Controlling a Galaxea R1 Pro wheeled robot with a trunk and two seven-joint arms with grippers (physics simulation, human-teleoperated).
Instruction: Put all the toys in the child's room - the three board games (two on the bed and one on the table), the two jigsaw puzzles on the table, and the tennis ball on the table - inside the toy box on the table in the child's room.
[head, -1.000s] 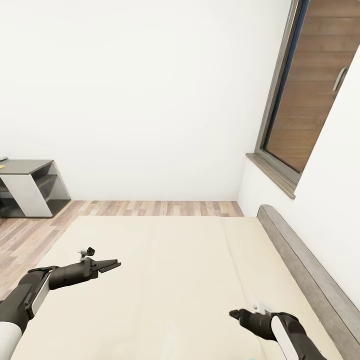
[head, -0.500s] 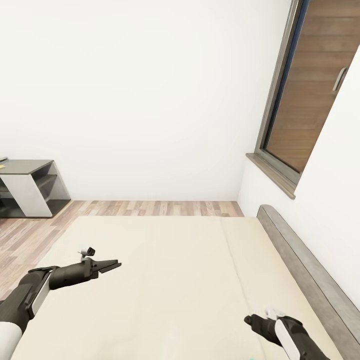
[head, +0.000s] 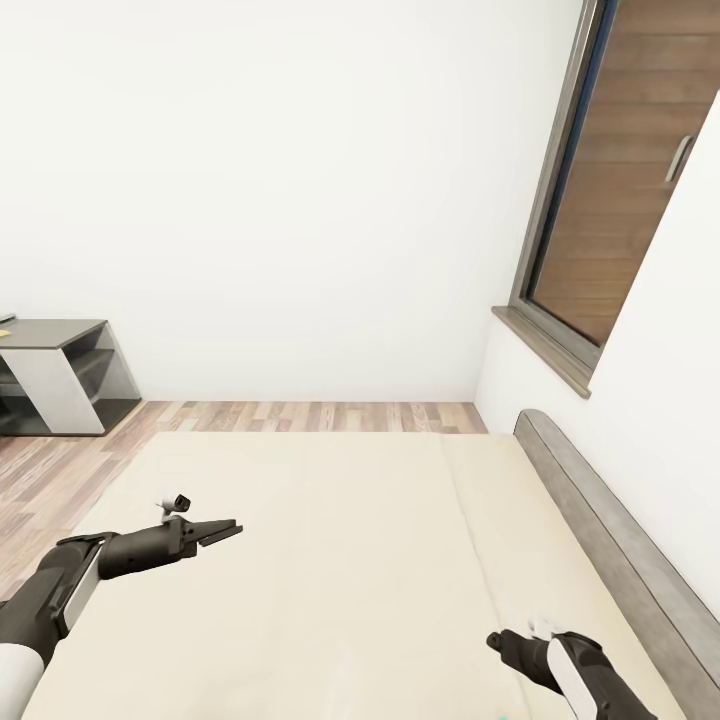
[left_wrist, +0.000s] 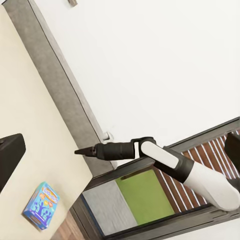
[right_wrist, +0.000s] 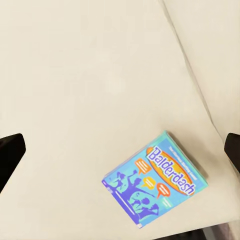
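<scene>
Over the bed (head: 330, 560), whose plain cream mattress spreads across the near part of the room, both my arms reach forward. My left fingers (head: 222, 529) hover above the left half of the mattress, spread wide apart and grasping nothing. My right fingers (head: 497, 641) hang low at the near right, close to the grey headboard (head: 610, 550); in the left wrist view they (left_wrist: 84, 150) taper to a closed tip, yet the right wrist view shows a dark finger (right_wrist: 10, 152) at each edge with a wide gap, so I cannot tell whether they are clenched or released.

Between those two dark edges lies a blue board game (right_wrist: 156, 178), flat on the mattress, face up with white, purple-edged lettering on an orange oval, near the mattress edge, touched by nothing. The left wrist view shows the same box (left_wrist: 42, 205) close to the bed's edge.

Farther off, wood-plank floor (head: 300, 415) runs between the bed and the white wall. At the far left stands the low dark-grey section of the desk (head: 55, 372). On the right wall is a wood-panelled opening (head: 625, 180) in a grey frame.
</scene>
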